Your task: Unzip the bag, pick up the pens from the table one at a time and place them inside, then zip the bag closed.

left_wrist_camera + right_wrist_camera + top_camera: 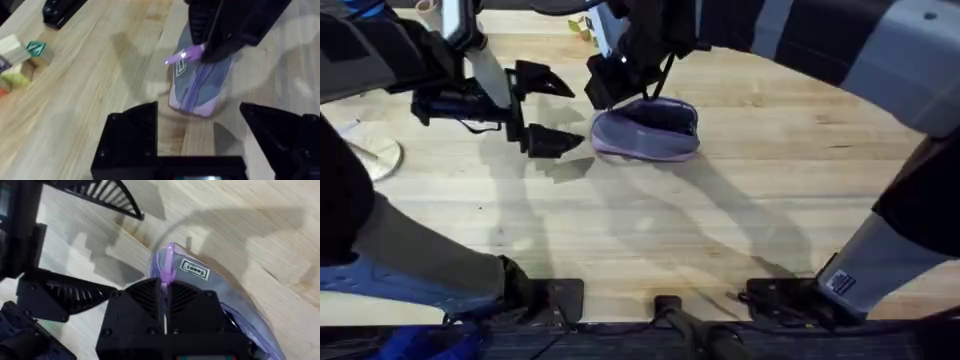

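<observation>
Flanking bag (645, 133): open left hand (552, 112)

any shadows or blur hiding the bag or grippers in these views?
Overhead: arm shadows fall across the table beside the bag, which stays readable. Left wrist: the open left gripper is soft up close; right arm covers the bag's far end. Right wrist: right gripper, shut on the zipper pull, is sharp.

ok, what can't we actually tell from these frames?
- Pens: whether any are inside the bag; the overhead view shows the open mouth but the inside is dark, and in both wrist views the right tool covers that part.
- Zipper travel: the right tool, shut on the pull, hides the track behind it.
- Label: text too small.
- Left tool: open, beside the bag.
</observation>
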Controlling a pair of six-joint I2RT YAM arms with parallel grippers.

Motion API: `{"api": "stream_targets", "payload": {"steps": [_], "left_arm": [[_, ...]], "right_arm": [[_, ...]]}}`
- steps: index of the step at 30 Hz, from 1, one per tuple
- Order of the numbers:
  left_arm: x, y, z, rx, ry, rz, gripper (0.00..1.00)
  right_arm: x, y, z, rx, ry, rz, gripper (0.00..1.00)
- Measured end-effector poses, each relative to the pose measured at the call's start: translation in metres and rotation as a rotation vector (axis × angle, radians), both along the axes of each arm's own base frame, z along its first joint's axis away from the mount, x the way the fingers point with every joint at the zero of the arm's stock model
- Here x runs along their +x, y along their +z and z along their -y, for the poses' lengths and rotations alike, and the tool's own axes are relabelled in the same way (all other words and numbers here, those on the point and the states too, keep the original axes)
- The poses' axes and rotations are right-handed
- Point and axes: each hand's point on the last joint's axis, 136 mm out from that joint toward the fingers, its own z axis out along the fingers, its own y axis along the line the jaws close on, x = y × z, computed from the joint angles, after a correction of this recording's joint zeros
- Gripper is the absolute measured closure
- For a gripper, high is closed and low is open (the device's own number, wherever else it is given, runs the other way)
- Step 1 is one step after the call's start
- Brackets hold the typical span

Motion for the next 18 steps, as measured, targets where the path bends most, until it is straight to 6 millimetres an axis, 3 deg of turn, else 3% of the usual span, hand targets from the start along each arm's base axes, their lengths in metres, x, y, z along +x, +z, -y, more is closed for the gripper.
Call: {"api": "stream_targets", "payload": {"steps": [7, 13, 15, 18], "left_arm": [[-0.001, -0.017, 0.036, -0.040, -0.107, -0.027, 0.008], [0.005, -0.020, 0.047, -0.112, -0.123, -0.013, 0.003], [0.006, -0.018, 0.049, -0.127, -0.126, -0.004, 0.080], [0.006, -0.014, 0.052, -0.147, -0.130, 0.000, 0.278]], "right_arm": [[0.000, 0.000, 0.000, -0.001, 0.003, 0.001, 0.971], [0.000, 0.000, 0.000, -0.002, 0.006, 0.002, 0.971], [0.000, 0.000, 0.000, -0.002, 0.006, 0.002, 0.971], [0.000, 0.000, 0.000, -0.002, 0.006, 0.002, 0.971]]}}
